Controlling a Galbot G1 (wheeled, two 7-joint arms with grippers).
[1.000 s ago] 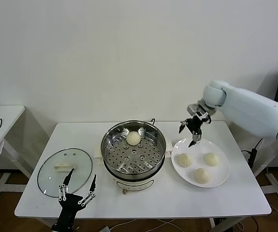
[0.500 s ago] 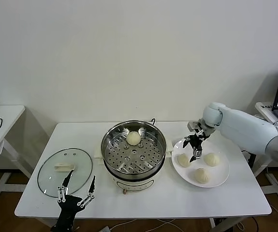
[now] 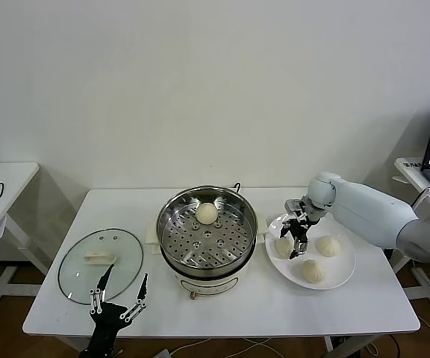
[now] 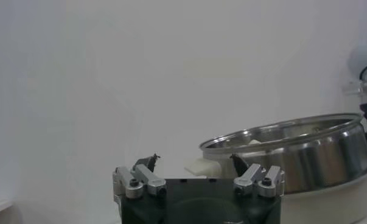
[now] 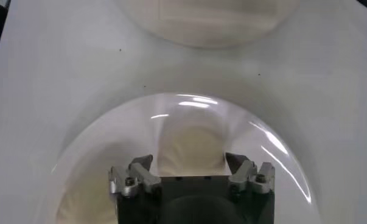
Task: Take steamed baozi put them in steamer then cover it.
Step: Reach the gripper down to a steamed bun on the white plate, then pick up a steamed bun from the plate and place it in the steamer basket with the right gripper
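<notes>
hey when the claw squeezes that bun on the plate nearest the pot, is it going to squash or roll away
The baozi looks soft and doughy, so it will probably dent under a firm squeeze. Its smooth dome may let it slip or roll on the glossy white plate. The right claw straddles it from above in the wrist view, which should keep it centred.

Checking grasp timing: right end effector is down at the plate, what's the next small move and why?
Probably finish closing the right end effector on the baozi, then lift. In the right wrist view the bun sits between its fingers on the plate; the steamer holds just one bun.
</notes>
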